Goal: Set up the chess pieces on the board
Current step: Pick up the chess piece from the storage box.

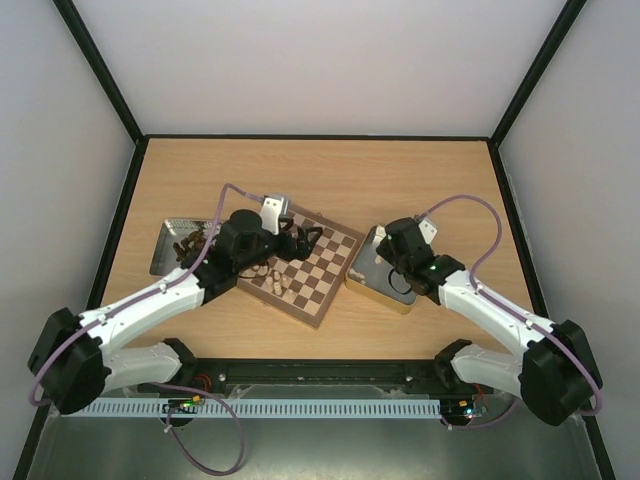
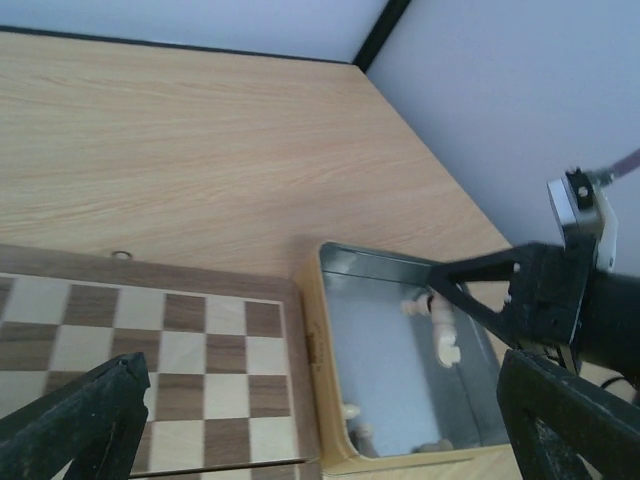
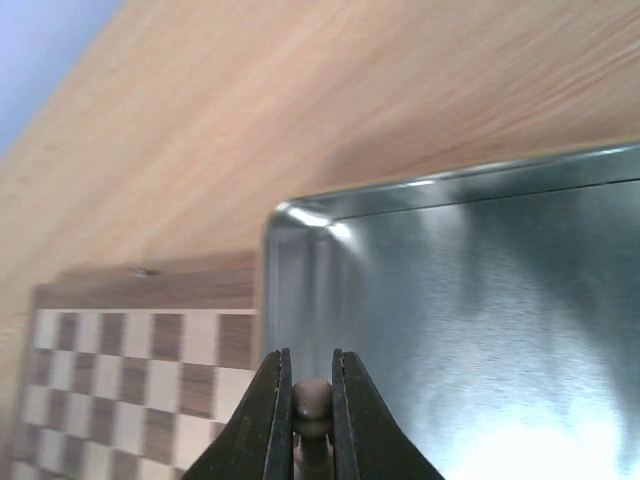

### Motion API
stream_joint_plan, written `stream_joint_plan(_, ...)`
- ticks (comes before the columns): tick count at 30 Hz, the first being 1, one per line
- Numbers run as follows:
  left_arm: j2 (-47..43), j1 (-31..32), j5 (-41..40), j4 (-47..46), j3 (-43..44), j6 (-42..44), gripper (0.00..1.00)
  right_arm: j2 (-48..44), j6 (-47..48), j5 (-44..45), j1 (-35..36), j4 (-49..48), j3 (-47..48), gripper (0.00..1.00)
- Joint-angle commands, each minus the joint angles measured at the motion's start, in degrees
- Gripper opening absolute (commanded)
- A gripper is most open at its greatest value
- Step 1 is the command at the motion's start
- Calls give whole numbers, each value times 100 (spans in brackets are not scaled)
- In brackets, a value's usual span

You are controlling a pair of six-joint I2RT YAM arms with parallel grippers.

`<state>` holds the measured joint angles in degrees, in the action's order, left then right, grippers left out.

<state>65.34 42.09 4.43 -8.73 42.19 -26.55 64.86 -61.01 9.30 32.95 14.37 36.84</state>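
Pale wood with a round ball on top: that is the chess piece pinched tight in the right hand. It runs long-ways along the fingers, with its head toward their tips. Below it is the shiny inside of the tin, which sits just beside the board of brown and tan squares.

The left hand is wide open and holds nothing, over the board's edge by the tin. A few pale pieces sit on the board. Dark pieces lie in the silver tray on the counter.
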Motion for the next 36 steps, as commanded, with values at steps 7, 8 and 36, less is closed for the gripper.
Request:
stream_joint_plan(7,1080,451,1012,-1428,123,-1215,87,-487,-1323,-553,-30,-695,169,2)
stream_joint_plan(8,1217,574,989,-1570,161,-1267,86,-500,-1479,-657,-40,-770,147,2)
stream_joint_plan(36,3002,1245,930,-2870,772,-1366,40,-1123,-3043,-2854,-825,-1975,-1024,2)
